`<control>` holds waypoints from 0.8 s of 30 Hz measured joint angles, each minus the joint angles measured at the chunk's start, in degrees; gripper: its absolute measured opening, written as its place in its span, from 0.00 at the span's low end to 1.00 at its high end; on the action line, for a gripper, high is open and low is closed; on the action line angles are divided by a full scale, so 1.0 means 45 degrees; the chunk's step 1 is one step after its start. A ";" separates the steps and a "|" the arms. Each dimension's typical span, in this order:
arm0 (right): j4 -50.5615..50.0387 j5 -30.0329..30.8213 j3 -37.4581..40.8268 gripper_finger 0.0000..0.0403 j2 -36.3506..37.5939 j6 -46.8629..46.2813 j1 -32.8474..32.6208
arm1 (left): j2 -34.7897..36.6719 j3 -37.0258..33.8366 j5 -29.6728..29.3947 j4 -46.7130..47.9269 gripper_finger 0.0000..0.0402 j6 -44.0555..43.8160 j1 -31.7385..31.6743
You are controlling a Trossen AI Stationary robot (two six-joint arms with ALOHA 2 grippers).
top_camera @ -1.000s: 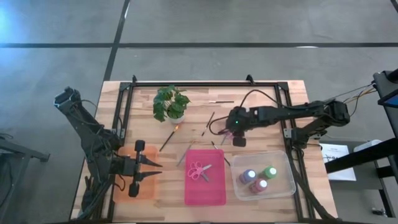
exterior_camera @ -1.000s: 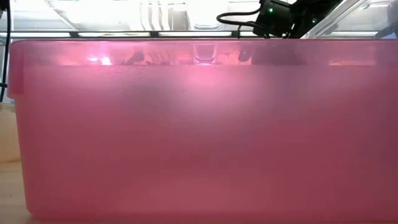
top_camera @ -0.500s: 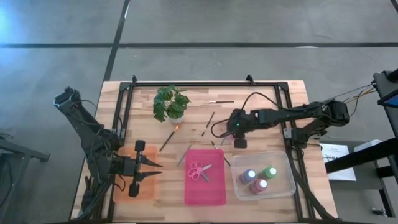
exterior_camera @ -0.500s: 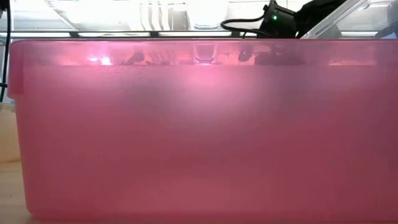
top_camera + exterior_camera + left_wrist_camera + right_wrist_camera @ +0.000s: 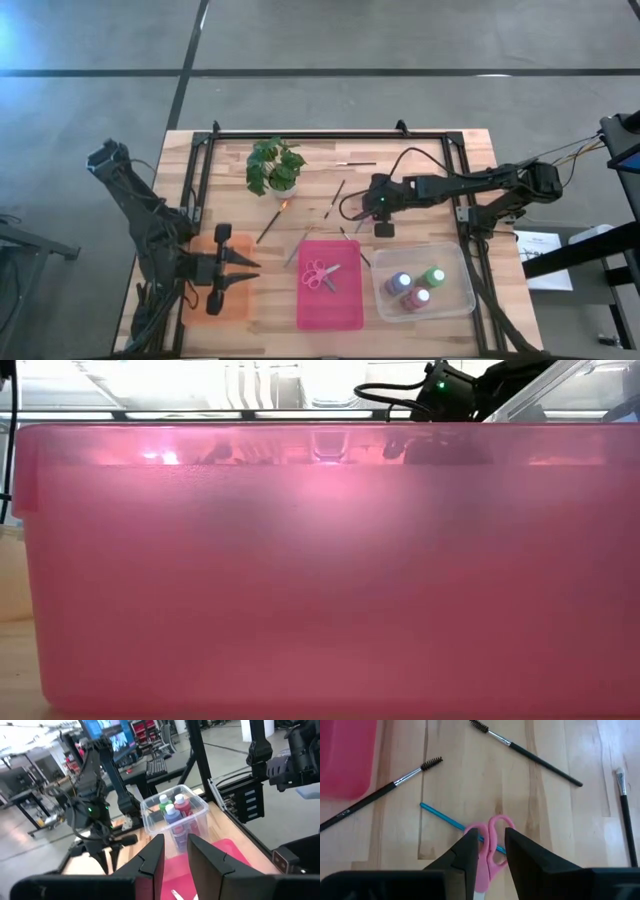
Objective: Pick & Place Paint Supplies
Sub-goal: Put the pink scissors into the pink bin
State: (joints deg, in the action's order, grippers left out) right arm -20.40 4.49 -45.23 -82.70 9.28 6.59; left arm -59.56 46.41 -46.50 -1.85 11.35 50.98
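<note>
Scissors [image 5: 489, 851] between my right fingers [image 5: 488, 851], not clamped yet, just beyond pink tray [image 5: 350, 308]. Bottles [image 5: 416, 285] binned, one pair trayed; brushes [image 5: 336, 198] left. Left fingers [image 5: 175, 856] slightly apart, empty.

A pink bin wall [image 5: 320, 560] fills nearly the whole low view, hiding the table behind it; only a piece of one arm [image 5: 450, 390] shows above its rim. In the right wrist view the scissors [image 5: 487, 857] are partly covered by the fingers [image 5: 465, 855], and their blades are cut off. A brush [image 5: 625, 815] beside the scissors runs off the edge.
</note>
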 joint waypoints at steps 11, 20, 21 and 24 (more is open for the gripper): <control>0.0201 -0.0005 0.0005 0.22 -0.1398 0.0602 0.0084 | 0.0865 0.0282 -0.0005 0.0042 0.22 0.2252 -0.0240; 0.0338 -0.0180 -0.0563 0.22 -0.1778 0.1091 0.0446 | 0.1317 0.0277 -0.0096 0.0477 0.23 0.3194 -0.0991; 0.0288 -0.0410 -0.0593 0.22 -0.1768 0.1086 0.0500 | 0.1365 0.0286 -0.0100 0.0580 0.23 0.3207 -0.1093; 0.0199 -0.1030 -0.0607 0.22 -0.1786 0.1036 0.0611 | 0.1491 0.0287 -0.0098 0.0701 0.23 0.3260 -0.1400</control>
State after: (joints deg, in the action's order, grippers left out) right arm -19.51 -0.14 -47.97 -90.73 13.94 9.34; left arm -52.85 47.70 -46.94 1.30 26.02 44.68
